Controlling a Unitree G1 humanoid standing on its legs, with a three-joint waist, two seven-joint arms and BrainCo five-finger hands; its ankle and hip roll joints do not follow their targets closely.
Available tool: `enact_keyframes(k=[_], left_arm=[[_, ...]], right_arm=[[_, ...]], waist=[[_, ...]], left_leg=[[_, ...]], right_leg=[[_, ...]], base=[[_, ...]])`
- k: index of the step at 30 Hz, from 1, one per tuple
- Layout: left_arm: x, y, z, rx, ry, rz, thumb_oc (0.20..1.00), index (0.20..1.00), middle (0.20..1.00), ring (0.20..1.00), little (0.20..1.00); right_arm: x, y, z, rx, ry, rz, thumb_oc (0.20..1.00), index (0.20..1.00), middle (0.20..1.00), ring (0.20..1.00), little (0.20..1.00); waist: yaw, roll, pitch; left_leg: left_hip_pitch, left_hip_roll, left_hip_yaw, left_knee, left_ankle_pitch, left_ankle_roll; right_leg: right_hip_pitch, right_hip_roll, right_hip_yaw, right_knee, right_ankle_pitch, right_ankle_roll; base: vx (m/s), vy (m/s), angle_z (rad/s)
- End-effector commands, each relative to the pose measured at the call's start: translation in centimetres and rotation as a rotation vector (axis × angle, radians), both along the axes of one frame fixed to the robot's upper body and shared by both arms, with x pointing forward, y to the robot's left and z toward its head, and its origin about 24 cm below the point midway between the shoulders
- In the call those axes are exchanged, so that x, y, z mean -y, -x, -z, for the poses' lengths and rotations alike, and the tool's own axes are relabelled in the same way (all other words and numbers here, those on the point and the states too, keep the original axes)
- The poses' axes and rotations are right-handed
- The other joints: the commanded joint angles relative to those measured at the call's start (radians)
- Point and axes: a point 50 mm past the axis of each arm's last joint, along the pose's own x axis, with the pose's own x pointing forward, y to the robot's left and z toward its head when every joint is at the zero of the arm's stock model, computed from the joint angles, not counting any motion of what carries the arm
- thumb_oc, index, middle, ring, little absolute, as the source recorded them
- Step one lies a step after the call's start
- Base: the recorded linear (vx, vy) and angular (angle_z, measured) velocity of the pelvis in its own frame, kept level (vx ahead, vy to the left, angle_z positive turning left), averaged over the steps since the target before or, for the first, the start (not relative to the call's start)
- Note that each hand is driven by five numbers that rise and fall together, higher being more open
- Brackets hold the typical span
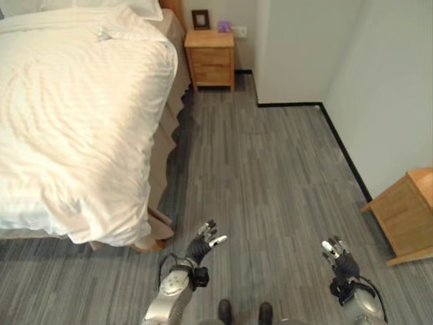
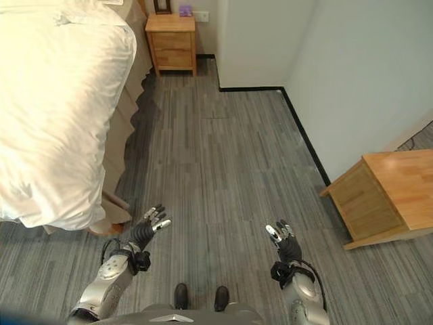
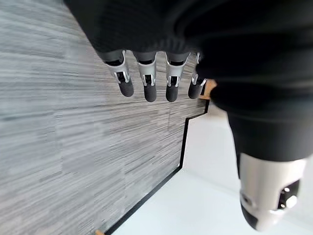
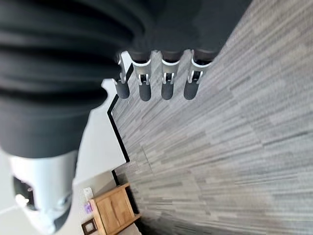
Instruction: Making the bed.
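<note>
The bed (image 1: 74, 115) fills the left side, under a white duvet (image 2: 54, 101) that hangs over its near corner. A pillow (image 1: 128, 8) lies at the head, by the far wall. My left hand (image 1: 203, 247) hovers over the floor just right of the bed's near corner, fingers (image 3: 149, 81) straight and empty. My right hand (image 1: 338, 261) hangs over the floor further right, also open, its fingers (image 4: 166, 81) holding nothing. Neither hand touches the bedding.
A wooden nightstand (image 1: 210, 59) stands by the bed's head with a picture frame (image 1: 200, 19) and a small purple object (image 1: 224, 26). A second wooden cabinet (image 2: 382, 196) sits against the right wall. A white wall corner (image 1: 291, 61) juts into the grey plank floor (image 1: 270, 176).
</note>
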Motion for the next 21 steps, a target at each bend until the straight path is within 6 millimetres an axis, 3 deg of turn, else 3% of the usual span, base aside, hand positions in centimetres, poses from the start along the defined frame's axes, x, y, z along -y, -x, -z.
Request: enact_keyframes(k=[1,4,6,10,12,13,16,17,21], left_arm=[[-1.6,-0.8,-1.2,0.081,-0.047,-0.041,1.0,1.0,1.0,1.0,1.0],[-2.0,-0.8,-1.3,0.085,-0.052,-0.063,1.0,1.0,1.0,1.0,1.0],[-2.2,-0.9,-1.4,0.086,-0.059,-0.067,1.0,1.0,1.0,1.0,1.0],[-2.6,-0.9,-1.5,0.09,-0.101,-0.035,1.0,1.0,1.0,1.0,1.0],[-2.6,-1.0,-1.6,0.095,-0.113,-0.023,1.0,1.0,1.0,1.0,1.0],[-2.6,-1.0,-1.6,0.095,-0.113,-0.023,1.0,1.0,1.0,1.0,1.0],[-2.1,-1.5,-2.1,0.121,-0.113,0.006,1.0,1.0,1.0,1.0,1.0],[-1.7,-1.8,-2.3,0.13,-0.108,0.02,1.0,1.0,1.0,1.0,1.0],[-0.7,-2.4,-2.5,0.149,-0.105,0.079,1.0,1.0,1.0,1.0,1.0]], right_arm=[[-0.5,-1.6,-1.7,0.108,0.025,-0.052,1.0,1.0,1.0,1.0,1.0],[-0.5,-2.1,-2.0,0.125,0.023,-0.043,1.0,1.0,1.0,1.0,1.0],[-0.7,-2.6,-2.4,0.144,0.029,-0.064,1.0,1.0,1.0,1.0,1.0],[-0.1,-2.6,-2.8,0.157,0.085,-0.084,1.0,1.0,1.0,1.0,1.0],[0.2,-2.4,-2.8,0.154,0.087,-0.07,1.0,1.0,1.0,1.0,1.0],[0.2,-2.4,-2.8,0.154,0.087,-0.07,1.0,1.0,1.0,1.0,1.0],[1.3,-1.7,-2.6,0.146,0.082,-0.006,1.0,1.0,1.0,1.0,1.0],[1.6,-1.4,-2.5,0.142,0.082,0.013,1.0,1.0,1.0,1.0,1.0],[1.8,-0.3,-2.0,0.111,0.077,0.024,1.0,1.0,1.0,1.0,1.0]], waist=[[0.029,-0.052,-0.018],[0.034,-0.049,-0.013],[0.039,-0.044,0.002],[0.024,-0.025,0.05],[0.015,-0.021,0.056],[0.015,-0.021,0.056],[-0.044,-0.014,0.059],[-0.072,-0.016,0.061],[-0.126,-0.023,0.046]], left_leg=[[-0.003,-0.029,-0.001,0.047,-0.016,0.006],[-0.005,-0.035,0.005,0.056,-0.031,0.018],[-0.008,-0.034,0.008,0.07,-0.048,0.032],[0.05,-0.027,0.011,0.071,-0.084,0.063],[0.073,-0.027,0.002,0.067,-0.089,0.063],[0.073,-0.027,0.002,0.067,-0.089,0.063],[0.189,-0.009,-0.032,0.015,-0.122,0.027],[0.225,0.001,-0.056,0.011,-0.139,0.011],[0.313,0.045,-0.091,0.005,-0.166,-0.037]], right_leg=[[0.011,-0.099,0.063,0.046,0.017,0.087],[-0.011,-0.108,0.077,0.099,0.004,0.097],[-0.07,-0.108,0.085,0.219,-0.008,0.108],[-0.229,-0.127,0.06,0.56,0.094,0.137],[-0.263,-0.125,0.053,0.587,0.1,0.138],[-0.263,-0.125,0.053,0.587,0.1,0.138],[-0.349,-0.1,0.028,0.386,0.09,0.127],[-0.365,-0.076,0.057,0.254,0.115,0.132],[-0.412,-0.076,0.09,0.066,0.209,0.165]], base=[[0.1,0.139,-0.2],[0.06,0.091,-0.15],[0.06,0.111,-0.16],[0.12,0.117,-0.06],[0.15,0.051,0.05],[0.34,0.026,0.22],[0.48,-0.058,0.39],[0.53,-0.141,0.53],[0.52,-0.167,0.17]])
